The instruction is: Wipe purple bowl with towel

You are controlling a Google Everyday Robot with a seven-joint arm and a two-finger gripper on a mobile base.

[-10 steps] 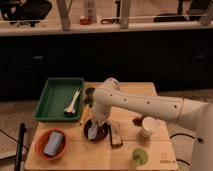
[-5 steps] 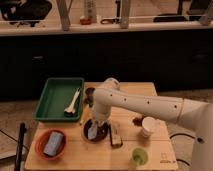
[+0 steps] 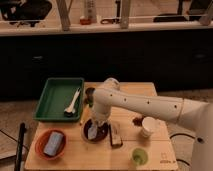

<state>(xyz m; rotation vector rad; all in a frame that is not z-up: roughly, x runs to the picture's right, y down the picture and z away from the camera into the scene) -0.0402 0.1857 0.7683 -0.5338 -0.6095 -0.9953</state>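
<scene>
The purple bowl (image 3: 100,135) sits on the wooden table (image 3: 160,150) at front centre, a dark shallow round dish. Inside it lies the pale grey-blue towel (image 3: 93,131). My white arm comes in from the right and bends down over the bowl, with the gripper (image 3: 95,124) pointing down onto the towel, inside the bowl's rim. The arm's wrist hides the bowl's far edge.
An orange bowl (image 3: 41,149) holding a light blue block (image 3: 53,143) stands at front left. A green tray (image 3: 50,100) with a white utensil (image 3: 72,102) lies at back left. Around the bowl are a small dark cup (image 3: 89,93), a dark bar (image 3: 115,134), a white cup (image 3: 148,126) and a green cup (image 3: 140,156).
</scene>
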